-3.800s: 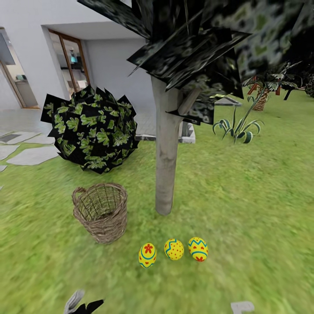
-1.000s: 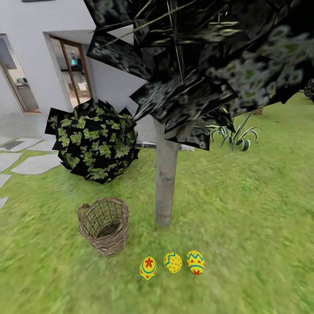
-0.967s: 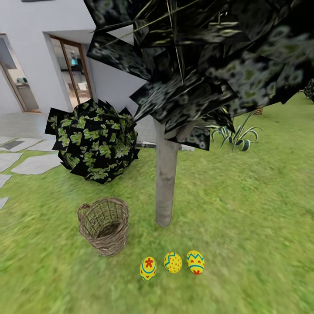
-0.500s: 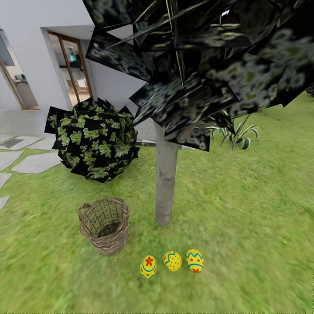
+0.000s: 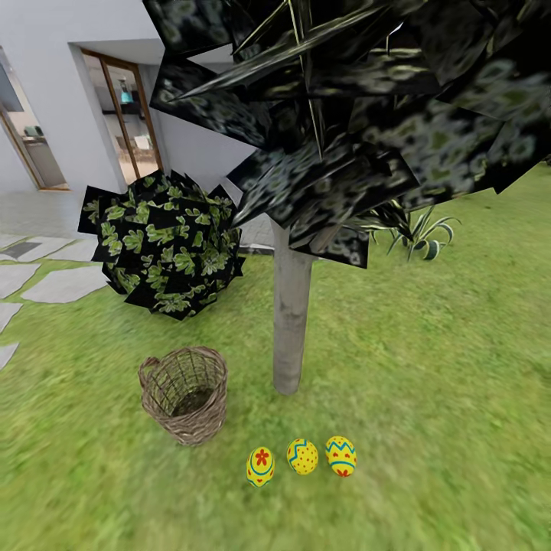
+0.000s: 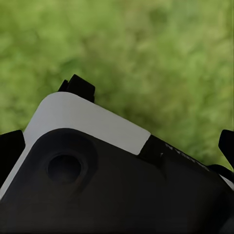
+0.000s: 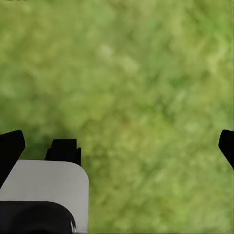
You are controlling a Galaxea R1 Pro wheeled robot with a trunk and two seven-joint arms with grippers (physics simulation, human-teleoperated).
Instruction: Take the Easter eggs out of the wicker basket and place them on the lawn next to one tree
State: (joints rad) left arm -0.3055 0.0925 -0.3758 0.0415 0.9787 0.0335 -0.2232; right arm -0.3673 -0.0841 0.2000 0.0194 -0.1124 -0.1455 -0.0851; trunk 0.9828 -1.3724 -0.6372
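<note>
We see the three Easter eggs (image 5: 301, 461) lined up on the lawn (image 5: 428, 367) near the tree (image 5: 291, 321), beside the empty wicker basket (image 5: 185, 392), while our left fingers (image 6: 227, 143) and right fingers (image 7: 10, 147) hang spread apart over grass.

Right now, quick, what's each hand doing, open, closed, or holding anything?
Left hand: open, fingertips spread wide over the lawn, holding nothing.
Right hand: open, fingertips spread wide over grass, holding nothing.
</note>
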